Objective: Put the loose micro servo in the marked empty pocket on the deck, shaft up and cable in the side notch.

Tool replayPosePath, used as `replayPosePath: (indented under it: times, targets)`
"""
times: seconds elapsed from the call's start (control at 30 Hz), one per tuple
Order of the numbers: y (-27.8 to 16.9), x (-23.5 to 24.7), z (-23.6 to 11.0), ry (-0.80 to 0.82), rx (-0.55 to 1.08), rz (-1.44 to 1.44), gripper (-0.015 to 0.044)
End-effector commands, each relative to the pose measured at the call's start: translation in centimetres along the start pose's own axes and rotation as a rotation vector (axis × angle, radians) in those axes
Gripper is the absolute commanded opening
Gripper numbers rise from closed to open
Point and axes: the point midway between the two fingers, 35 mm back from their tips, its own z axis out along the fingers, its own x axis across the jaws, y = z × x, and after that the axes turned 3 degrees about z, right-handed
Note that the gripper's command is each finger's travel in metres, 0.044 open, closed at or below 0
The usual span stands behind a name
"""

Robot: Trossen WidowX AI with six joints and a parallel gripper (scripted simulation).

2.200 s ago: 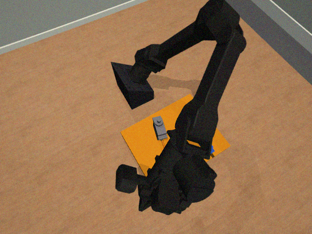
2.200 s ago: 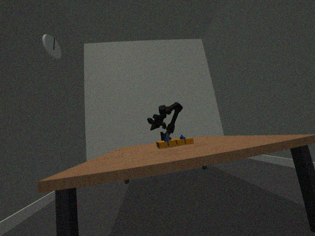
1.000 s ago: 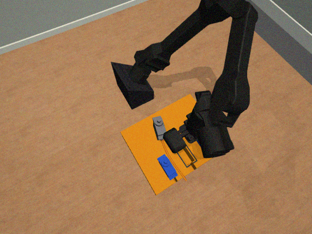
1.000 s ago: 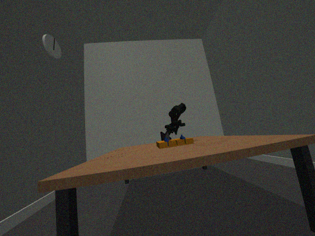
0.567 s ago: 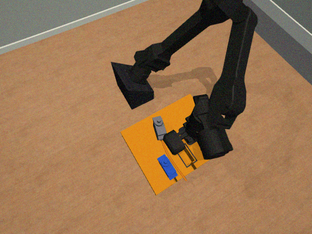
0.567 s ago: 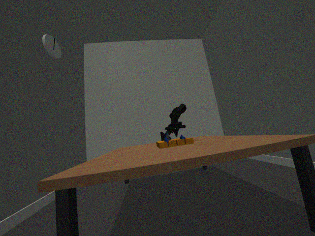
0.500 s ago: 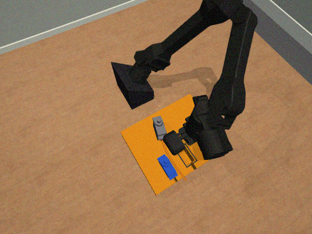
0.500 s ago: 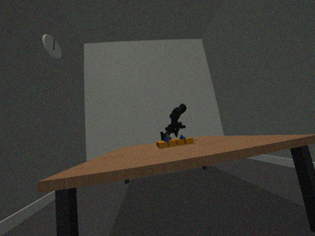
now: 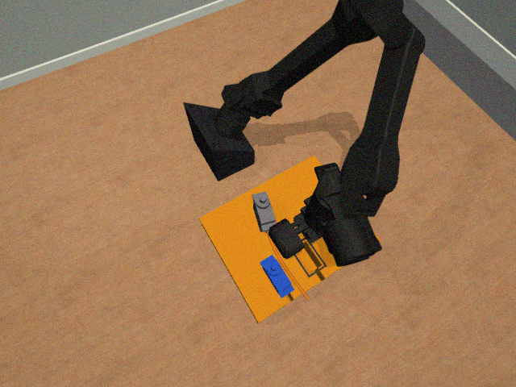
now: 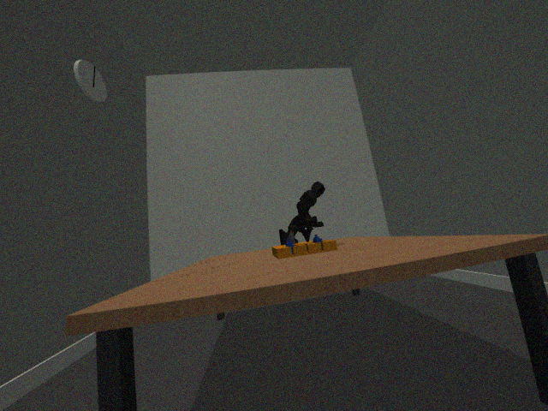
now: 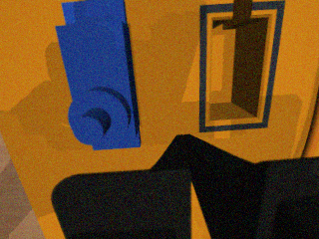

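The loose grey servo (image 9: 264, 211) sits on the orange deck (image 9: 233, 250) (image 10: 282, 253) outside the pocket, its shaft pointing up. Its thin orange cable (image 9: 287, 268) runs across the deck between a blue servo and the pocket, past the edge; part of it shows at the right side of the wrist view. The marked pocket (image 9: 301, 265) (image 11: 202, 70) is empty, with a dark outline and a side notch. My gripper (image 11: 182, 141) (image 10: 307, 240) is shut on nothing, pointing down above the deck beside the pocket's end. Its fingertips are hidden in the top view.
One blue servo (image 9: 277, 277) is seated in the deck beside the cable. Another blue servo (image 11: 100, 75) is seated on the pocket's other side, hidden under my arm (image 9: 350, 241) in the top view. The arm's black base (image 9: 216, 141) stands behind the deck.
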Motion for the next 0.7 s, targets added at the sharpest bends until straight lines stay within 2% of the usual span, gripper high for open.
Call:
replayPosePath:
  times: [0.0, 0.67]
  targets:
    - [0.0, -0.3, 0.1, 0.006, 0.0, 0.004, 0.0]
    - [0.4, -3.5, 0.1, 0.0, -0.001, 0.004, 0.0]
